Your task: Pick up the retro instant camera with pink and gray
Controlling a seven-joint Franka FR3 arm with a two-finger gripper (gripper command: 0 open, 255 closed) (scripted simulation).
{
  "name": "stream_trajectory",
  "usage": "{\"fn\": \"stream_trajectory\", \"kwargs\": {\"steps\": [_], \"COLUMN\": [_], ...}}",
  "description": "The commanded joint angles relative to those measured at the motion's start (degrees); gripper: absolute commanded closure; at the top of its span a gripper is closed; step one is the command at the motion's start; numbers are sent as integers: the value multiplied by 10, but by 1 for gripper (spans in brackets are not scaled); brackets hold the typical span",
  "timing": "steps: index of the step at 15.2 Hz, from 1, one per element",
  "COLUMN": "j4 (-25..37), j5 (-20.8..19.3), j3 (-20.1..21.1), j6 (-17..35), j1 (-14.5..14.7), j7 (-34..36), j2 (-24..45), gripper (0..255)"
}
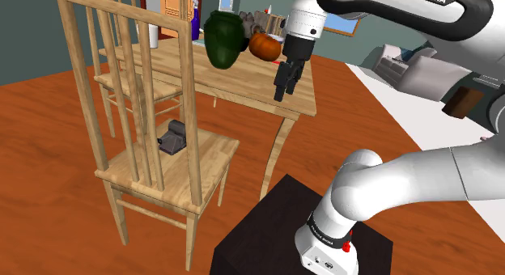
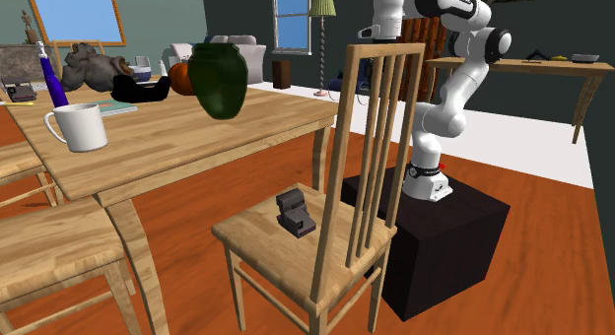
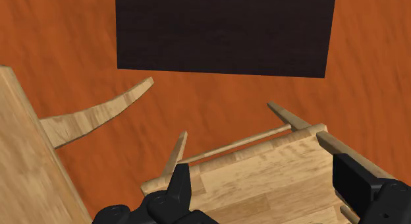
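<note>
Gripper [image 3: 263, 180], all black, two fingers [image 3: 178, 183]: in the wrist view they stand wide apart with nothing clasped between them, and bare chair seat shows below the gap. In the shoulder view the gripper [image 1: 284, 89] hangs pointing down in front of the near edge of the table [image 1: 231, 81], well above the seat level. Stand [image 3: 224, 31]: black box on a reddish-brown wood floor [image 1: 48, 152], seen at the shoulder view's lower right [image 1: 275, 225] and behind the chair in the second exterior view [image 2: 444, 225]. Chair [image 1: 206, 156]: light wood with a slatted back, set beside the table and between table and stand in the second exterior view [image 2: 256, 239]; part of its seat and rails shows under the fingers in the wrist view [image 3: 276, 167]. Instant camera [image 1: 172, 138]: small, drawn dark grey, with no pink that can be made out; it sits upright on the chair seat clear of the back slats, well apart from the gripper and lower than it; the second exterior view places it [image 2: 294, 213] near the middle of the seat. Table [image 2: 197, 136]: light wood with curved legs. Items on the table: a dark green vase [image 1: 222, 37] [image 2: 217, 79], an orange rounded object [image 1: 263, 45] just beside the vase, and a white mug [image 2: 79, 126] toward the second exterior view's left.
</note>
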Motion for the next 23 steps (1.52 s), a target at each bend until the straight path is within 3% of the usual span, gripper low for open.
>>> {"fn": "stream_trajectory", "kwargs": {"steps": [1,12,23], "j4": [0,15,124], "j5": [0,25,58], "j3": [0,-3,-3], "j6": [0,177,294], "j1": [0,12,26], "j7": [0,-17,-42], "j2": [0,195,425], "gripper": [0,0,0]}}
